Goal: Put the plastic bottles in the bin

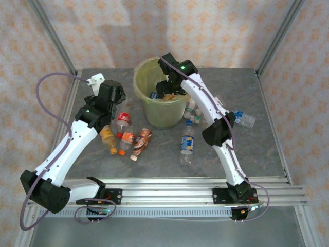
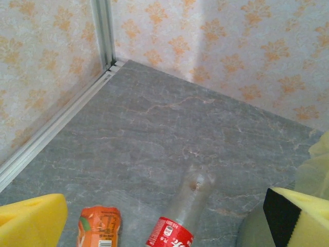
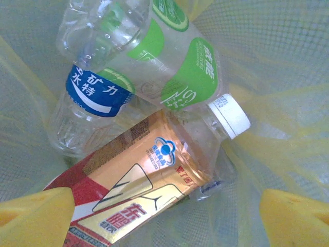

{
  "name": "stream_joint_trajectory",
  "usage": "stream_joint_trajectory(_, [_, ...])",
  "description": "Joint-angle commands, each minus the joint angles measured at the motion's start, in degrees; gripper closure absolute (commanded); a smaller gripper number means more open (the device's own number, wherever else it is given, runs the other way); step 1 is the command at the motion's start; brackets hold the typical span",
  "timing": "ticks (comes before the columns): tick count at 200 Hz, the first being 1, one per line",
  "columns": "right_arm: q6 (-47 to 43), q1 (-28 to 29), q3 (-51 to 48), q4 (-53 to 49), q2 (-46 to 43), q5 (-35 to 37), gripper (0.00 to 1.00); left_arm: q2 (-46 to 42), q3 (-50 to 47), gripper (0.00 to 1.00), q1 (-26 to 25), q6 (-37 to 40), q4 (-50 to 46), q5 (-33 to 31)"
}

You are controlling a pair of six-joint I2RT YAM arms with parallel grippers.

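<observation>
The pale-green bin [image 1: 165,116] with its yellow bag stands at the back centre of the table. My right gripper [image 1: 169,88] hangs inside it, open [image 3: 167,216]. Below its yellow fingers [image 3: 36,218] a gold-and-red labelled bottle [image 3: 139,180] lies on a blue-labelled bottle [image 3: 90,92] and a green-labelled one [image 3: 175,56]. My left gripper [image 1: 114,100] is open left of the bin, just above a red-labelled bottle [image 1: 122,122] [image 2: 177,226] and beside an orange bottle [image 2: 99,226]. Several more bottles lie in front of the bin [image 1: 140,144] [image 1: 187,144].
More bottles lie right of the bin beside my right arm [image 1: 191,110] [image 1: 244,119]. The back left corner is empty. Aluminium frame posts and patterned walls close in the table's sides and back [image 2: 105,36].
</observation>
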Motion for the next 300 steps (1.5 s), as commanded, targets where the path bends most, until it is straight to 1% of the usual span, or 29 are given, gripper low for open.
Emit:
stream_joint_trajectory(1, [0.5,0.0,2.3,-0.5,-5.3,0.6,0.07,-1.8,-1.0,0.0,1.5,-1.2,-2.7,0.3])
stream_joint_trajectory(24, [0.9,0.0,2.4,0.6,-7.6,0.3,0.06,-2.3,-2.5,0.0,3.3,-1.2,-3.4,2.2])
stream_joint_trajectory(27, [1.0,0.0,2.4,0.8,-7.9,0.2,0.06,-2.3,-2.6,0.0,3.6,-2.6,-3.5,2.4])
stream_joint_trajectory(39, [1.3,0.1,2.4,1.4,-9.3,0.1,0.06,-2.4,-3.5,0.0,4.7,-2.8,-3.8,3.8])
stream_joint_trajectory(89, [1.5,0.0,2.3,3.6,-15.2,0.3,0.02,-1.6,-8.6,0.0,10.7,-4.5,-4.4,12.9])
stream_joint_trajectory(97, [1.6,0.0,2.3,3.8,-16.0,0.9,0.0,-1.6,-9.7,0.0,11.9,-4.8,-4.0,14.6])
stream_joint_trajectory(139, [1.9,0.1,1.0,4.7,-21.5,3.3,0.01,-0.2,-14.8,0.0,17.3,-5.5,-1.9,21.7])
stream_joint_trajectory(164, [2.9,0.0,-3.8,6.2,-26.2,5.9,0.01,1.2,-16.8,0.0,18.8,-5.6,-0.4,24.7])
stream_joint_trajectory(194, [4.1,0.0,-14.4,10.5,-33.7,8.8,0.01,4.2,-19.0,0.0,20.8,-6.6,1.8,27.7])
stream_joint_trajectory(226, [5.1,0.1,-24.0,14.9,-40.2,9.5,0.01,7.3,-22.5,0.0,23.0,-9.4,5.0,29.9])
stream_joint_trajectory(265, [6.0,0.0,-29.3,16.9,-43.6,10.3,0.01,11.1,-24.8,0.01,25.1,-10.7,9.1,33.2])
stream_joint_trajectory(300, [6.1,0.0,-30.7,17.4,-44.1,10.6,0.01,14.6,-24.7,0.04,25.4,-10.9,10.7,33.3])
